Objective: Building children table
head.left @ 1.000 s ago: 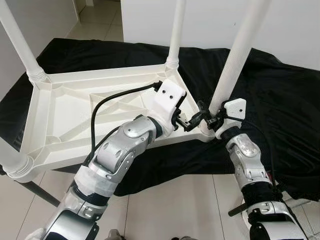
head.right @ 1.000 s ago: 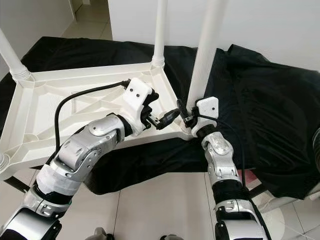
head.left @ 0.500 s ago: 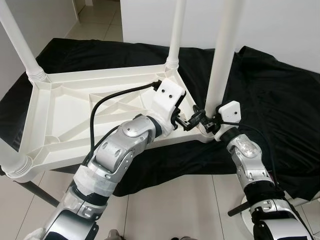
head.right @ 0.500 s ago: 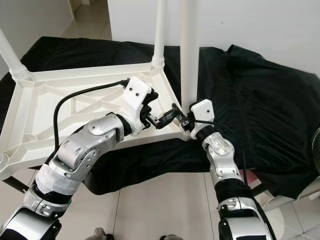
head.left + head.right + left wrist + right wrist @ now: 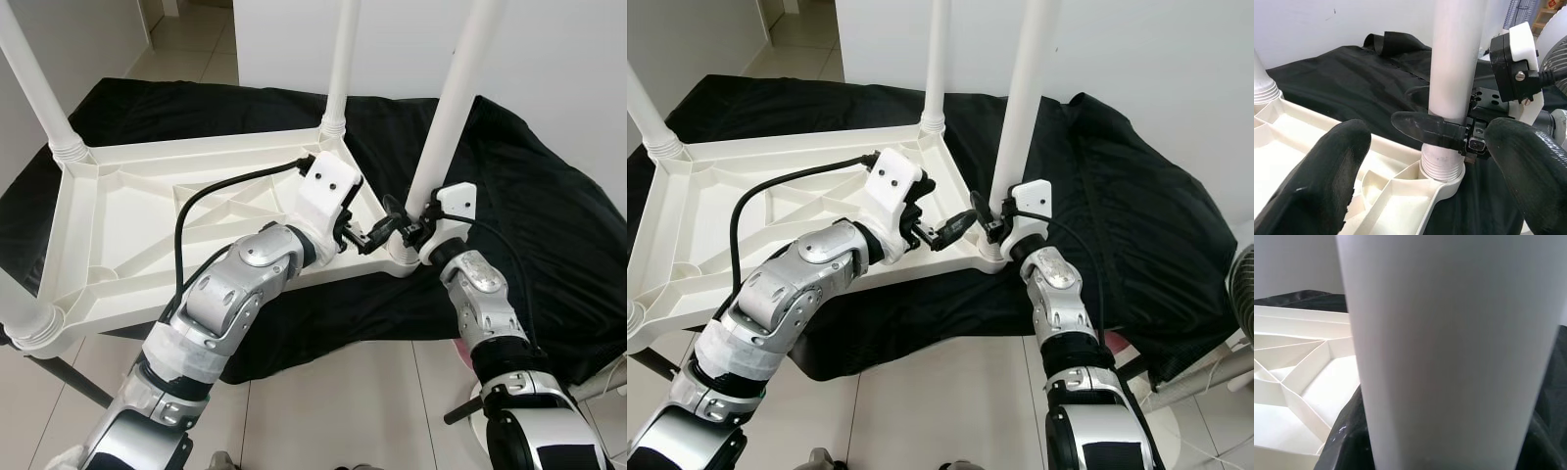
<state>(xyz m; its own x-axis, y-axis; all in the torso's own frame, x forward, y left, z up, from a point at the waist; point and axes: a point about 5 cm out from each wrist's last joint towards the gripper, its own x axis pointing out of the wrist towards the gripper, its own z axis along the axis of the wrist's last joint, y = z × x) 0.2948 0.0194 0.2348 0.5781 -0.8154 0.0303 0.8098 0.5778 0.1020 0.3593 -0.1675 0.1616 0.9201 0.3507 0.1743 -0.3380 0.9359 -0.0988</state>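
A white tabletop (image 5: 147,225) lies upside down on a black cloth (image 5: 549,215), ribbed underside up, filling the scene from about 9 o'clock to the centre. Three legs already stand in their corner sockets: one at 10 o'clock (image 5: 34,83), one at 12 o'clock (image 5: 343,59), and one stub at 8 o'clock (image 5: 24,313). The fourth leg (image 5: 456,108) rises from the near right corner socket (image 5: 400,250), just right of centre, leaning slightly toward 1 o'clock. The right gripper (image 5: 409,227) is at the base of this leg, its fingers closed around the tube just above the threaded collar; in the left wrist view one black finger (image 5: 1430,129) wraps across the front of the leg (image 5: 1454,63), pressed against it. In the right wrist view the leg (image 5: 1449,347) stands close before the lens, with the tabletop's ribs (image 5: 1298,382) beside it. The left gripper (image 5: 361,235) hovers just at 9 o'clock of the same corner, over the tabletop's rim, its two fingers spread wide and holding nothing, pointing at the leg's base. Pale floor tiles (image 5: 333,411) show at 6 o'clock, and a white wall (image 5: 588,59) at 1 o'clock.
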